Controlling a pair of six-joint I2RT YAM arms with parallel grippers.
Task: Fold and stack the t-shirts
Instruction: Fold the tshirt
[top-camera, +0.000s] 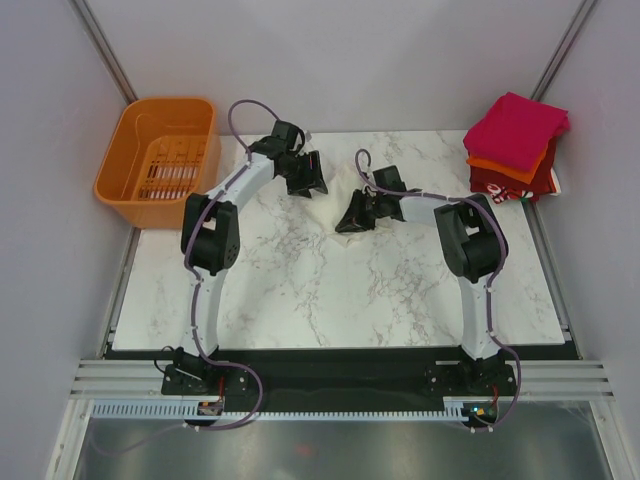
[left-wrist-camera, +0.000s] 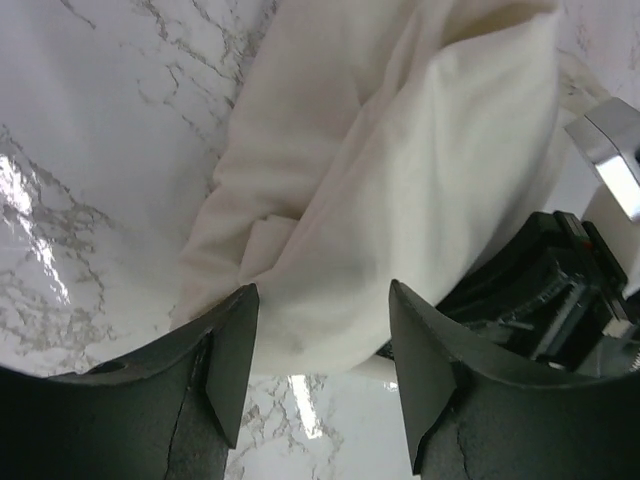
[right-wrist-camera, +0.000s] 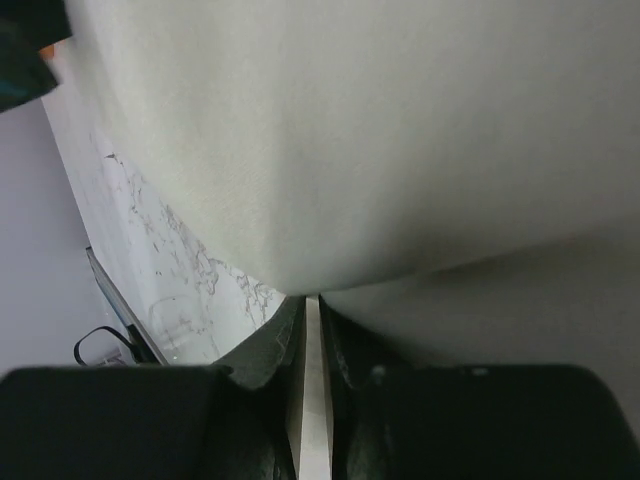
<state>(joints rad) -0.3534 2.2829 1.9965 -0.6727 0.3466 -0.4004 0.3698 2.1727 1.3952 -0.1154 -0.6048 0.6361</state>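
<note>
Firmly, right jaws pinch cream t-shirt (right-wrist-camera: 350, 150) (left jaws parted).

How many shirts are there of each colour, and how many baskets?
pink shirt: 1
orange shirt: 1
dark red shirt: 1
cream-white shirt: 1
orange basket: 1
Total: 5 things, 4 of them shirts

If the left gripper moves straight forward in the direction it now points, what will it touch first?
Most likely the cream-white t-shirt: its bunched cloth lies directly ahead of the open left gripper, in line with the gap between its fingers. How near it is, the picture does not show.
</note>
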